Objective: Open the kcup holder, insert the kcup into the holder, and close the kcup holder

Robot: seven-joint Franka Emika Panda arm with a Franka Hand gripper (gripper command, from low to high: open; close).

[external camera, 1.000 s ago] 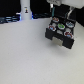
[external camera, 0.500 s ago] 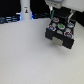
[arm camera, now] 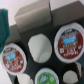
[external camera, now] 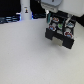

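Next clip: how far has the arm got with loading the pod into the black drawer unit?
Done: the black boxy kcup holder is open, its slide-out tray showing red-topped pods. The small white green-topped kcup sits in a slot of the tray. Left: closing the holder.
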